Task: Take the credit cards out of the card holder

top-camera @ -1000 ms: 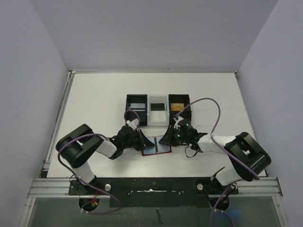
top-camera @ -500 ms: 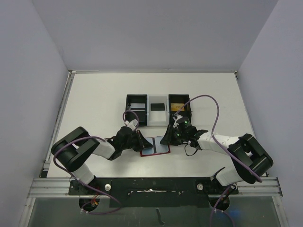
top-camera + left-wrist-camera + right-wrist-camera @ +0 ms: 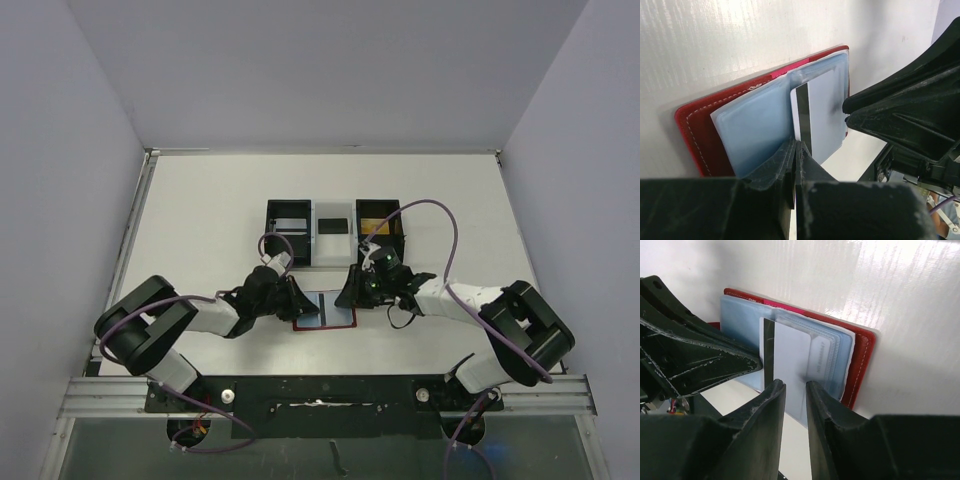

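The red card holder (image 3: pixel 325 311) lies open on the table, blue-grey lining up; it also shows in the left wrist view (image 3: pixel 695 135) and the right wrist view (image 3: pixel 862 360). A pale grey-white credit card (image 3: pixel 792 357) with a black stripe sticks partly out of its sleeve, and shows in the left wrist view too (image 3: pixel 822 110). My left gripper (image 3: pixel 296 300) is shut, its tips (image 3: pixel 796 146) on the lining's edge next to the card's stripe. My right gripper (image 3: pixel 349 291) is open a narrow gap (image 3: pixel 794 385), its fingers either side of the card's free edge, not closed on it.
A three-compartment black-and-white tray (image 3: pixel 310 243) stands just behind the holder, with a gold card (image 3: pixel 375 218) in the right bin, a black card (image 3: pixel 333 224) in the middle and a pale card (image 3: pixel 290 222) in the left bin. Grey walls close in both sides.
The left gripper and the card holder have shifted a little to the left. The left arm's elbow has swung further left.
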Robot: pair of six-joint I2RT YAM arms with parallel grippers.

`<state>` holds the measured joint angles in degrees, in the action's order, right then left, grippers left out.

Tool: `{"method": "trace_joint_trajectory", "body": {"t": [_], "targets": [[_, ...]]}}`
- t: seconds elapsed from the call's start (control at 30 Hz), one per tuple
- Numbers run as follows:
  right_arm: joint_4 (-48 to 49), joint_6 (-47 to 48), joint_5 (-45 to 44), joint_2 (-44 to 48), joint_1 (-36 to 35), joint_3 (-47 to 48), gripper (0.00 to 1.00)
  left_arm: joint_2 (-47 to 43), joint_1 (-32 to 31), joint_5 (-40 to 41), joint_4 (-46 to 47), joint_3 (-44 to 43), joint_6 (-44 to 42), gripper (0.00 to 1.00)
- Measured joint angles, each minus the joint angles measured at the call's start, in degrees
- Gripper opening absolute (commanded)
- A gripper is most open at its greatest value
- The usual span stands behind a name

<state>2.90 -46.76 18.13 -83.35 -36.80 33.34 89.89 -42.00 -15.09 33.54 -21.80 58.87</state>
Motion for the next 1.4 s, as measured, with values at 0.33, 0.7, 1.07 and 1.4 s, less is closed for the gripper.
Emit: {"method": "trace_joint_trajectory", "body": {"t": [0.33, 0.7, 1.07, 1.4], "targets": [[0.0, -0.6, 0.1, -2.0, -1.1, 1.4, 0.26, -2.4, 0.1, 0.4, -3.0, -0.1, -1.1, 0.00], [4.2, -3.6, 1.0, -4.5, -1.2, 1.3, 0.23, -3.0, 0.2, 0.6, -2.5, -0.1, -0.9, 0.25], [9.1, -6.4, 1.0, -4.5, -1.0, -1.5, 0.21, 1.9, 1.3, -1.2, 10.6, 3.9, 5.3, 0.26], [11.6, -7.1, 0.9, -4.5, -0.4, -2.6, 0.21, 5.5, 1.7, -2.3, 17.9, 5.0, 8.5, 0.24]]}}
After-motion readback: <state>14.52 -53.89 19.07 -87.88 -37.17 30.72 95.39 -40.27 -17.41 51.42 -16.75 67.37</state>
